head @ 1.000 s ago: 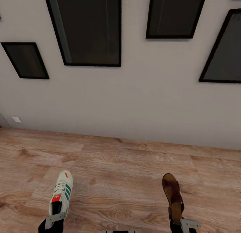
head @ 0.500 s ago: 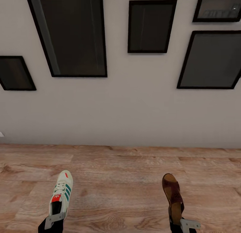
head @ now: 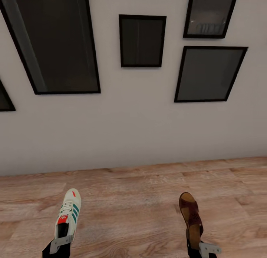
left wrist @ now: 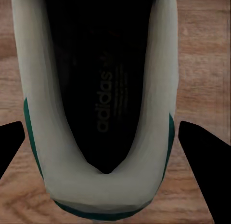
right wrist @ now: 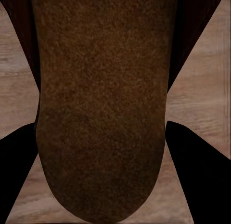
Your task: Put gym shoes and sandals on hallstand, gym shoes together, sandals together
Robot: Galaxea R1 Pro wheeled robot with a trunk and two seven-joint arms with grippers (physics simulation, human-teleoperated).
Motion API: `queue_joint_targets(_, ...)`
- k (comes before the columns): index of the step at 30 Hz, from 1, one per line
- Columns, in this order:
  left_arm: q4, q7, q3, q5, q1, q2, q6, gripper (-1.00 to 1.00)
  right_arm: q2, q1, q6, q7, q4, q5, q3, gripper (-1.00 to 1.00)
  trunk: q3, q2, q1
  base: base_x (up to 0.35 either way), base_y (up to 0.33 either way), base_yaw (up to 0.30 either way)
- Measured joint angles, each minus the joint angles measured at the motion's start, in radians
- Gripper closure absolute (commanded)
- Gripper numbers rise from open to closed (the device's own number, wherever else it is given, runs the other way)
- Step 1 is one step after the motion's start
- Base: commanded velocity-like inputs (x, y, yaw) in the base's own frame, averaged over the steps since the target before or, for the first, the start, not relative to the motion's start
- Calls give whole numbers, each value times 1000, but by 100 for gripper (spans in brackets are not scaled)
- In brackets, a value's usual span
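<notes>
- Gym shoe (head: 67, 213), white with green stripes and a red-orange tongue patch, gripped at the heel end by the left gripper (head: 59, 242), toe pointing away toward the wall, carried above the corridor floor (head: 129, 210).
- Seen close in the left wrist view: same gym shoe (left wrist: 98, 185), dark insole printed with lettering, teal sole edge showing at the heel, one black finger (left wrist: 9, 142) on either side of the heel; closed on the shoe.
- Sandal (head: 190, 219), dark reddish-brown with tan footbed, gripped at its heel end by the right gripper (head: 203, 247), toe likewise pointing toward the wall, well apart from the gym shoe.
- Seen close in the right wrist view: brown footbed of the sandal (right wrist: 101, 113) between two black fingers (right wrist: 192, 161), closed on it.
- Beyond both shoes, bare wood-grain planks up to a pale grey wall (head: 133, 124).
- Farthest, on that wall: several black-framed dark pictures, one large at the left (head: 55, 43), a smaller one in the middle (head: 142, 40), two more at the right (head: 207, 73).
</notes>
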State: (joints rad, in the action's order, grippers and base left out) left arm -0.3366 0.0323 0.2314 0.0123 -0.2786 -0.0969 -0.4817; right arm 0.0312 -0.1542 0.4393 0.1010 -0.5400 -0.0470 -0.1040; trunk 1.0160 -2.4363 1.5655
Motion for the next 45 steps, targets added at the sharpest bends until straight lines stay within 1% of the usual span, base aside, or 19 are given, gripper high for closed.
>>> queue_joint_targets(3, 0, 0, -1, 0, 0, 0, 0, 100, 0, 0, 0, 0, 0, 0, 0, 100, -9, 21, -12, 0, 0, -300)
queue_joint_targets(13, 0, 3, -3, 1, 1, 1, 0, 100, -1, 0, 0, 1, 1, 1, -1, 100, -10, 21, -12, 0, 0, -300)
queue_joint_targets(17, 10, 7, -4, 3, 1, 4, -18, 100, -2, 0, 0, 1, 1, 1, -1, 100, -9, 21, -12, 0, 0, -300)
queue_joint_targets(23, 14, 7, -4, 5, 1, 6, -20, 100, -2, 0, 0, 1, 1, 2, -1, 100, -10, 21, -12, 0, 0, -300)
queue_joint_targets(27, 14, 7, -5, 18, 1, 5, -20, 100, -2, 0, 0, 1, 1, 2, -1, 100, -10, 21, -12, 0, 0, -300)
queue_joint_targets(32, 14, 7, -8, 62, 1, 7, -20, 100, -2, 0, 0, 1, 1, 2, -1, 100, -10, 21, -12, 0, 0, -300)
queue_joint_targets(36, 15, 6, -7, 75, 1, 7, -21, 100, -2, 0, 0, 1, 0, 2, -1, 100, -10, 21, -12, 0, 0, -300)
queue_joint_targets(45, 14, 6, -7, 79, 1, 7, -21, 100, -1, 0, 0, 1, -1, 1, -1, 100, -10, 21, -12, 0, 0, -300)
